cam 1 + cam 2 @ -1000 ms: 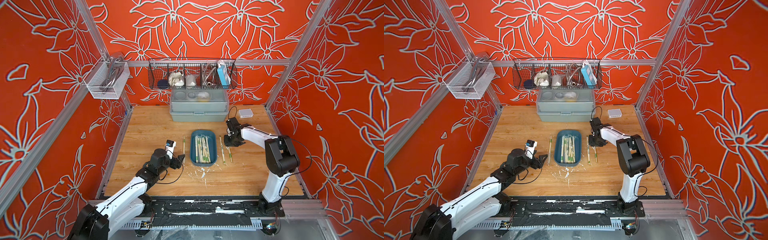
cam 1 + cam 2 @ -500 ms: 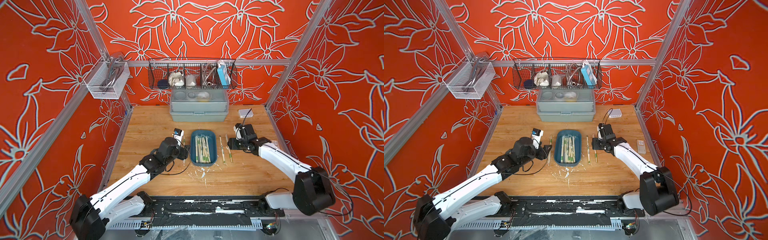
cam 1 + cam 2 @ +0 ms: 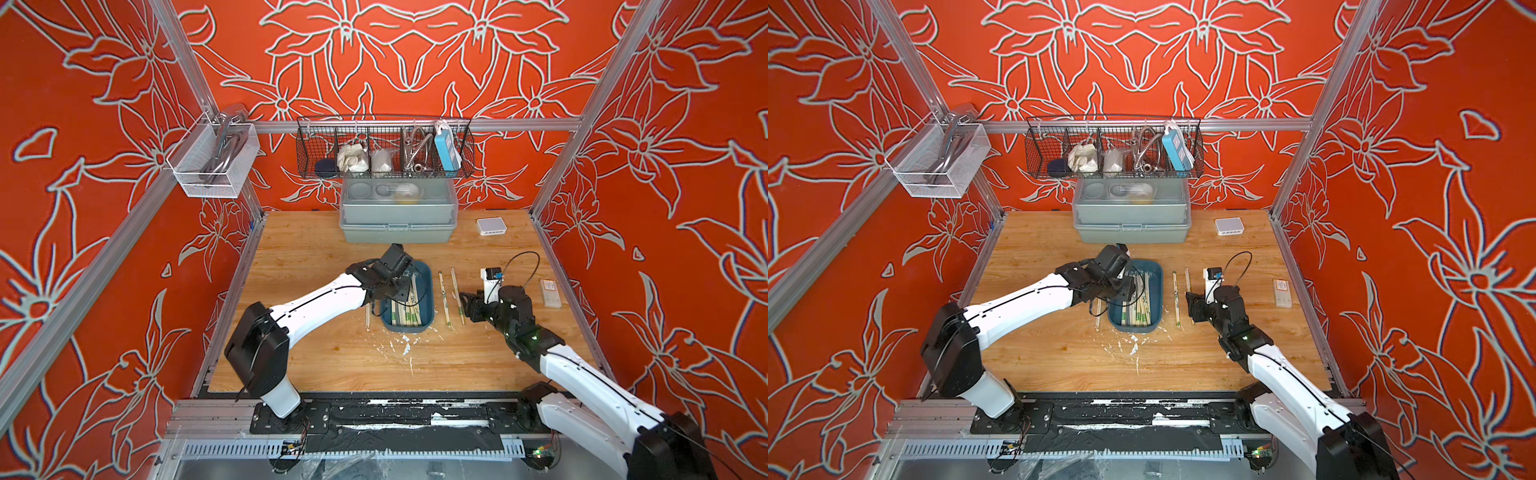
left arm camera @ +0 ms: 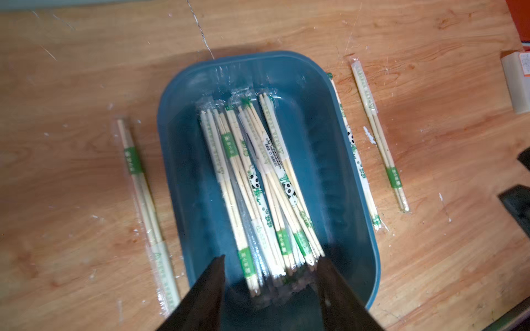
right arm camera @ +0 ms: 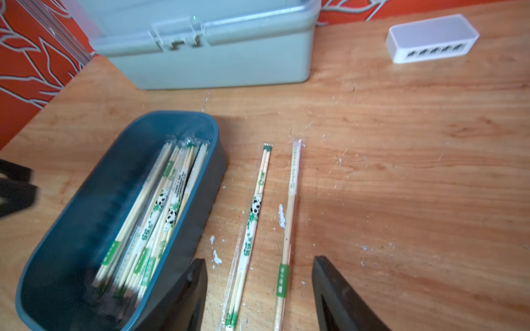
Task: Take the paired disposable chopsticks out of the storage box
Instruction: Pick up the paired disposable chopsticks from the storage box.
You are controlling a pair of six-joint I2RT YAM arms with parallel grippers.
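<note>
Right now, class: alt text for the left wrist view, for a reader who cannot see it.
The left gripper, jaws open, straddles the ends of a pile of wrapped chopsticks in the blue storage box. On the table, one wrapped pair lies beside one long side of the box, two more beside the other.

The storage box [image 4: 327,149] is dark blue; the chopsticks [image 4: 258,183] pale, green-banded, panda-printed.

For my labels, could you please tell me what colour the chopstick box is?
Dark blue; the box shows best in the left wrist view.
</note>
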